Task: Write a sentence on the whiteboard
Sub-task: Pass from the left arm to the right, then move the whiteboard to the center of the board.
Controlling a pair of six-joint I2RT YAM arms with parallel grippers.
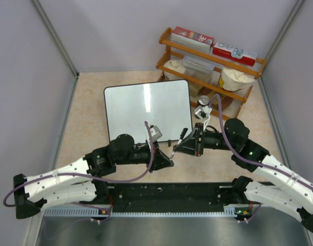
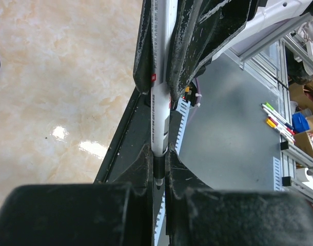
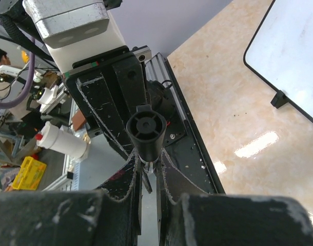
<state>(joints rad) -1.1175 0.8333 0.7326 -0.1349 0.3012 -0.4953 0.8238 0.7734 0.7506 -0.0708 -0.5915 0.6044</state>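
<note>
The left end effector [image 2: 157, 156] and right end effector [image 3: 148, 156], at six o'clock of the whiteboard [image 1: 146, 105], both clench one marker [image 2: 159, 113]; its tip is hidden.

high overhead from behind; close wrist views, both onto the marker [image 2: 159, 102]

The beige marbled table [image 1: 87, 110] carries the whiteboard [image 1: 146, 107] lying flat near its middle, and a wooden shelf rack [image 1: 210, 64] standing in its far right corner.
</note>
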